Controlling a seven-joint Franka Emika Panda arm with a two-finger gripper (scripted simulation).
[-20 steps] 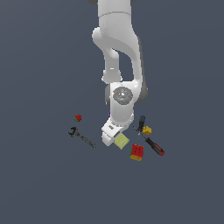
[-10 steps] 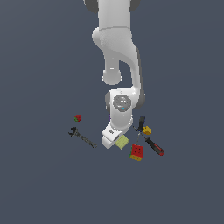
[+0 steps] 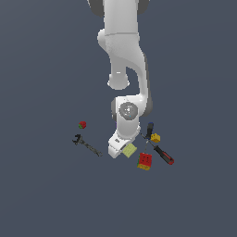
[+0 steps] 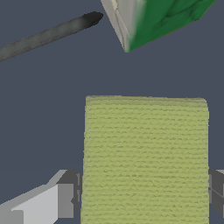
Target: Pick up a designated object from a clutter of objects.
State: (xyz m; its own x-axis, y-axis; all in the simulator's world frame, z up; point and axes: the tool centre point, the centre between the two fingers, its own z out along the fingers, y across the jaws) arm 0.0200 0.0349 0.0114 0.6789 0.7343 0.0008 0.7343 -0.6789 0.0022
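Tool [image 4: 144,197] fingers [image 4: 65,199] flank yellow-green block [image 4: 146,157], contact unclear.

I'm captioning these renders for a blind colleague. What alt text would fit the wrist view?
A pale yellow-green ridged block fills the centre of the frame, with the pincer fingers flanking its two sides, close to it. Beyond it on the dark grey floor lie a dark rod-shaped tool and the corner of a green-and-white object.

Plain dark grey floor [image 3: 41,194]
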